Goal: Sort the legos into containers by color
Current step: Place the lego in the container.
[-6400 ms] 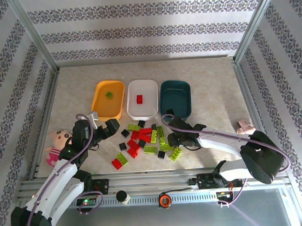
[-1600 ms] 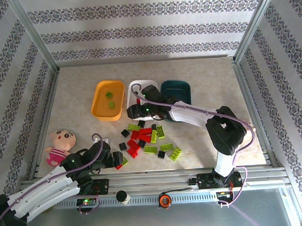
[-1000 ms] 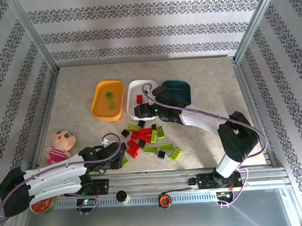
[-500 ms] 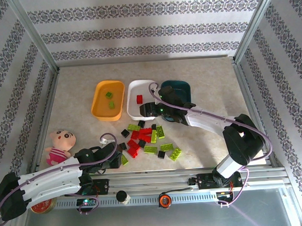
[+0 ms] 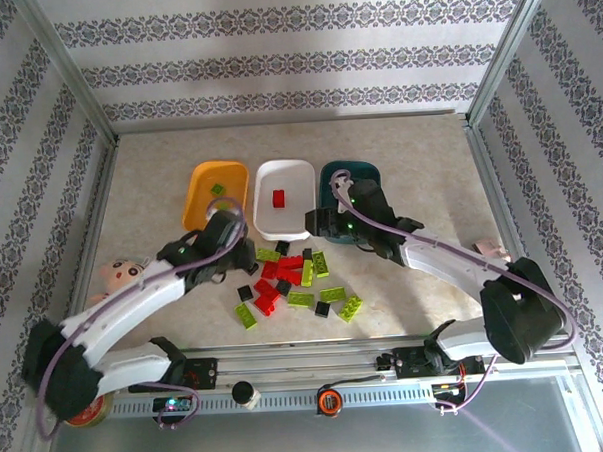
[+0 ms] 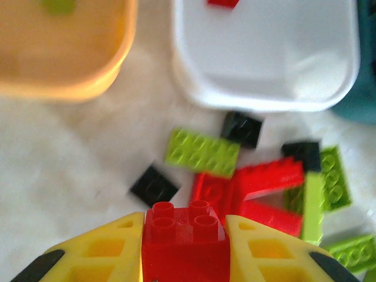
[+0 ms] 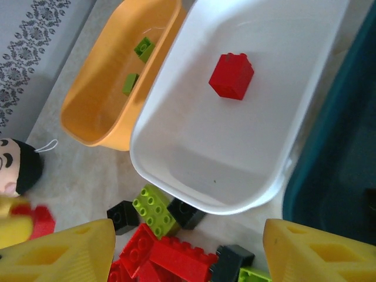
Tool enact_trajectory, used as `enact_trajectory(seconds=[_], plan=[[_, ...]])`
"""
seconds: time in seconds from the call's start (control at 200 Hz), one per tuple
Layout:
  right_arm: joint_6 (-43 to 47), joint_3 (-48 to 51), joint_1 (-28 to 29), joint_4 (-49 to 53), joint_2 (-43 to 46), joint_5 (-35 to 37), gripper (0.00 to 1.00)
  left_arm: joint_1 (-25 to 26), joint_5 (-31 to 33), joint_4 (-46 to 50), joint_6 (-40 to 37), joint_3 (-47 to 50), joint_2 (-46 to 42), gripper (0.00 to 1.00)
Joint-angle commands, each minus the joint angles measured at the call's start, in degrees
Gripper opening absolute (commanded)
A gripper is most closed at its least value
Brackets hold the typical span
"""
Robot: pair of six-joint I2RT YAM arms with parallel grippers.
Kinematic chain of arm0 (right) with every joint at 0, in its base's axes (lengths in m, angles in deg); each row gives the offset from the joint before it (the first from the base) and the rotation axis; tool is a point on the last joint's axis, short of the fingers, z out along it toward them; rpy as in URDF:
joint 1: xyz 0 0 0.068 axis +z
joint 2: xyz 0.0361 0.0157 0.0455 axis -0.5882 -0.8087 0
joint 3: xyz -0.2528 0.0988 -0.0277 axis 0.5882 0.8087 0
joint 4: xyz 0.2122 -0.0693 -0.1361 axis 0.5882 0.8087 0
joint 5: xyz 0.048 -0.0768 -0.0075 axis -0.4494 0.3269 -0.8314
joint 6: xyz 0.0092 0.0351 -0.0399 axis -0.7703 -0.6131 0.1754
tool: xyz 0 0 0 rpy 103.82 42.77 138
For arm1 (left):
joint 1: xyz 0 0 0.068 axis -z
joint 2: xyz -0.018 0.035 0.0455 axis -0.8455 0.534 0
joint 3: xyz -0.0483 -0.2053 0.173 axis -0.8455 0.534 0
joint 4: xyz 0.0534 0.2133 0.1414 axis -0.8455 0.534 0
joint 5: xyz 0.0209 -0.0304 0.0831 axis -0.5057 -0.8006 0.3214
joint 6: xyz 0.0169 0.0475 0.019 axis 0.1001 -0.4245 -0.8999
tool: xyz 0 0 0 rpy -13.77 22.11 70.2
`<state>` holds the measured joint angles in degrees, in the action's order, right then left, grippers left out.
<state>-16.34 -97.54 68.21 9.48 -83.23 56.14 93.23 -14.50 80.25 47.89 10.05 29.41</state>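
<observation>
Left jaws: closed on a red brick point(image 6: 185, 234), which sits squarely between the two yellow fingers point(image 6: 111, 249), studs up. The brick is off the counter point(image 5: 418, 151).

Ahead of the left jaws:
- just in front, a small black lego point(image 6: 154, 185) lying flat;
- beyond it, a lime plate point(image 6: 202, 154) and a second black piece point(image 6: 242, 129);
- ahead and to the right, a heap of red bricks point(image 6: 258, 194) with lime pieces beside it;
- farther ahead, the white tray point(image 6: 267, 64); the orange-yellow tray point(image 6: 64, 59) lies ahead-left, and an edge of the dark teal tray point(image 6: 359, 108) ahead-right.

Right jaws: standing wide apart, nothing between them. They hang over the near rim of the white tray, at the gap between it and the teal tray point(image 5: 351, 170).

Seen from the right jaws:
- straight ahead, one red brick point(image 7: 231, 75) lies in the white tray;
- ahead-left, two lime pieces point(image 7: 143, 48) lie in the orange-yellow tray;
- below, black, lime and red pieces on the counter, just beside the white tray's rim.

Remaining loose legos point(image 5: 294, 278) lie in a cluster on the counter between the two jaws and nearer the arm bases. A doll point(image 5: 118, 274) lies left of the left jaws.
</observation>
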Motion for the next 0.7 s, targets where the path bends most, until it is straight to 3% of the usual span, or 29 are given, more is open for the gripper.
enact_trajectory(seconds=[0.0,0.15,0.37,0.56,0.695], plan=[[-0.9,2.8,-0.8,0.5,3.8,1.2,0.68,-1.6,-1.2,-8.2,-8.0,-9.0,8.8,0.27],[-0.4,5.9,-0.8,2.3,7.7,2.0,0.68,-5.1,-3.0,-9.2,-9.4,-20.7,22.6,0.26],[0.4,10.4,-0.9,5.1,12.5,4.2,0.68,-5.1,-5.1,-8.1,-9.6,-35.6,37.7,0.27],[0.0,13.6,-0.8,8.5,16.6,4.2,0.7,-5.1,-5.9,-6.8,-8.6,-43.5,45.3,0.39],[-0.7,16.7,0.1,12.5,20.0,5.0,0.71,-5.1,-6.1,-6.8,-8.2,-45.7,46.6,0.55]])
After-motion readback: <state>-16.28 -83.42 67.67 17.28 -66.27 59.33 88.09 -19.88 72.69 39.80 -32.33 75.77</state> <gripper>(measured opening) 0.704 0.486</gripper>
